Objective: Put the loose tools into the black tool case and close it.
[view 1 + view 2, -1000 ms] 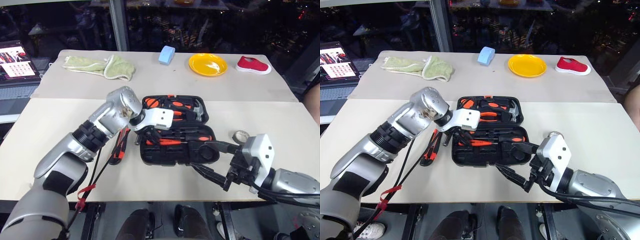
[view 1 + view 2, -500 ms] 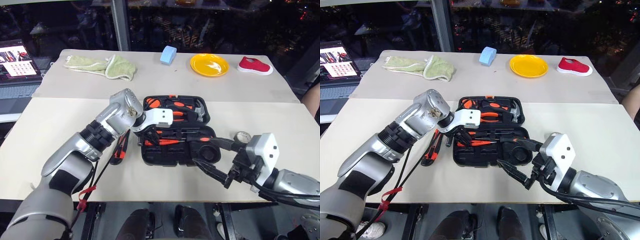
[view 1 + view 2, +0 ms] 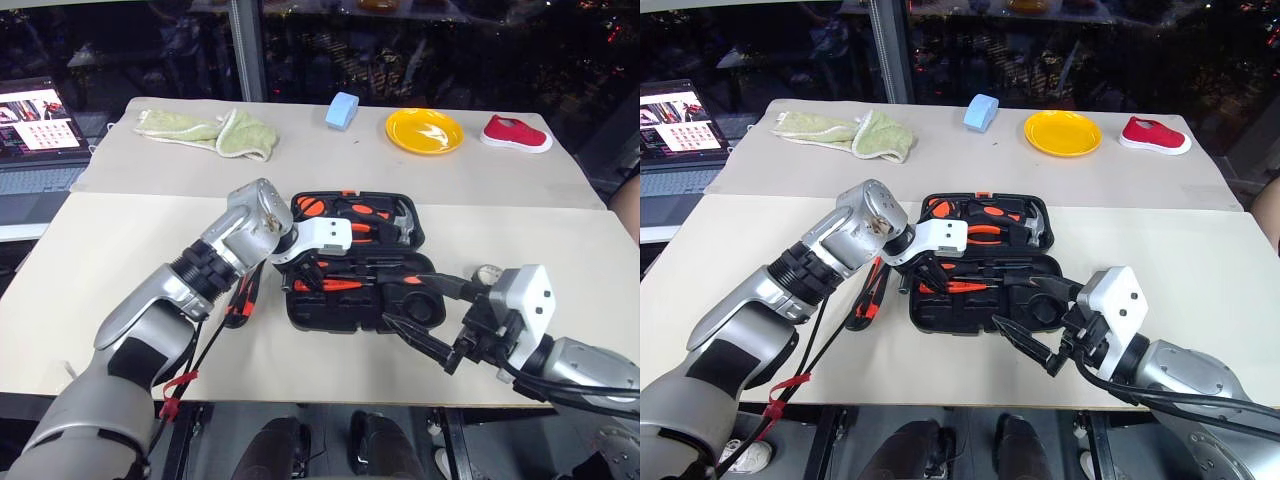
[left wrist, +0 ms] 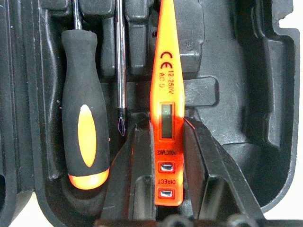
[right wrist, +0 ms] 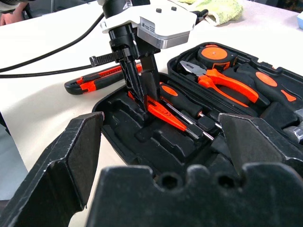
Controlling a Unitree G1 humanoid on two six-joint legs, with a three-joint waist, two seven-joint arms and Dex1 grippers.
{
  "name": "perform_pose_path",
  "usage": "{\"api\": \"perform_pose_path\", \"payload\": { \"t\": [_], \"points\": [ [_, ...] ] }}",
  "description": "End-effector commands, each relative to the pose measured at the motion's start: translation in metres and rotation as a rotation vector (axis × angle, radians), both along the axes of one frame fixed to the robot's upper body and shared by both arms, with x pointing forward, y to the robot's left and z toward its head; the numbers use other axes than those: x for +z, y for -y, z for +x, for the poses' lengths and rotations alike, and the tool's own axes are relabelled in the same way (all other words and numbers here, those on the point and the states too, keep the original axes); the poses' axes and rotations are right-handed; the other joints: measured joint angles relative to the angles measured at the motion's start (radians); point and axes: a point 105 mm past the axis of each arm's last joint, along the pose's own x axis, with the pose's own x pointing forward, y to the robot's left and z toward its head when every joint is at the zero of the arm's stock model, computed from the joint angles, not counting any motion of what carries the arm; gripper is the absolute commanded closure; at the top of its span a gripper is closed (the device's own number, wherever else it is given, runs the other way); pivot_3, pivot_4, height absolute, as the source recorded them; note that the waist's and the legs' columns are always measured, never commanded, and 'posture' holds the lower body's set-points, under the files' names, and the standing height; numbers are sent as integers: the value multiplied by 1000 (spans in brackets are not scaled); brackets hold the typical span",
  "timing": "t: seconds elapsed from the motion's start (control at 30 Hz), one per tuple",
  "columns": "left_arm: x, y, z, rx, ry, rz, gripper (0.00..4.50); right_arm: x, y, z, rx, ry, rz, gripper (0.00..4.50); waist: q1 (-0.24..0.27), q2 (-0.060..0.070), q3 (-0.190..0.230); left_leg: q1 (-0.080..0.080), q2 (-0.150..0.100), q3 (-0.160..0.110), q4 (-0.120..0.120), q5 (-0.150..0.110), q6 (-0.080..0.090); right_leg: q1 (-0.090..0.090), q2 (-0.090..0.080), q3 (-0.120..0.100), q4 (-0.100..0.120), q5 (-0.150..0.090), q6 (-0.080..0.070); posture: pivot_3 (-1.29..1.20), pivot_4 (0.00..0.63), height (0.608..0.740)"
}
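Observation:
The black tool case lies open in the middle of the table. My left gripper points down into its near half, shut on the slim orange tester screwdriver, which lies low over a recess. Beside the tester, a black-and-orange screwdriver rests in its slot, with a second thin shaft alongside. The orange-black utility knife lies on the table left of the case. A small grey tape roll sits right of the case. My right gripper hovers open at the case's front right corner, holding nothing.
The far half of the case holds orange-handled pliers, a tape measure and a hammer. At the back of the table are a green cloth, a blue block, a yellow plate and a red shoe. A laptop stands at the far left.
The camera view has shifted slightly. My left wrist has rolled a little over the case, still gripping the tester. The right arm has kept still.

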Motion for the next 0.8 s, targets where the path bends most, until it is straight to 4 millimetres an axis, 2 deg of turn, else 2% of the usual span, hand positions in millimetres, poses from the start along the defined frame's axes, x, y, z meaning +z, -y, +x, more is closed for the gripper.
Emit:
{"api": "perform_pose_path", "payload": {
  "t": [0.03, 0.17, 0.27, 0.3, 0.4, 0.5, 0.6, 0.8],
  "points": [
    [-1, 4, -2, -17, -11, 4, 2892, 7, -2, -2, 6, 40, 15, 0, 0, 0, 0, 0, 0, 0, 0, 0, 0, 0, 0, 0, 0, 0, 0, 0, 150, 732],
    [11, 3, -5, -38, -23, -42, 1401, 6, -1, -2, 5, 32, 20, 0, 0, 0, 0, -1, 0, 0, 0, 0, 0, -1, 0, 0, 0, 0, 0, 0, 150, 732],
    [30, -7, -9, -86, -23, -104, 279, 0, 0, -2, 11, 9, 16, 0, -1, 0, 0, -1, 0, 0, 0, 0, 0, -1, 0, 0, 0, 0, 0, 0, 150, 732],
    [37, -11, -10, -93, -31, -135, 47, -2, 1, -2, 8, 1, 13, 0, -3, 0, 0, -1, 0, 0, 0, 0, 0, -1, 0, 0, 0, 0, 0, 0, 150, 732],
    [52, -13, -10, -100, -24, -252, 47, -5, 6, -1, -1, -12, 4, 0, -8, 0, 0, -1, 0, 0, 0, 0, 0, -2, 0, 0, 1, 0, 0, 0, 150, 732],
    [62, -10, 3, -19, -12, -394, 47, -5, 10, 0, -4, -13, -2, 0, -3, 0, 0, 0, 0, 0, 0, 0, 0, -1, 0, -1, 0, 0, 0, 0, 150, 732],
    [65, -5, 9, 26, -36, -579, 811, -4, 12, 1, -7, -9, -11, 0, 0, 0, 0, 0, 0, 0, 2, 0, 0, 0, 0, -1, 0, 0, 0, 0, 150, 732],
    [45, -4, 4, 34, -34, -767, 3112, 0, 15, 2, -14, 4, -24, 0, -4, 0, 0, 0, 0, 0, 1, 0, -1, -1, 0, 0, 2, 0, 0, 0, 150, 732]
  ]
}}
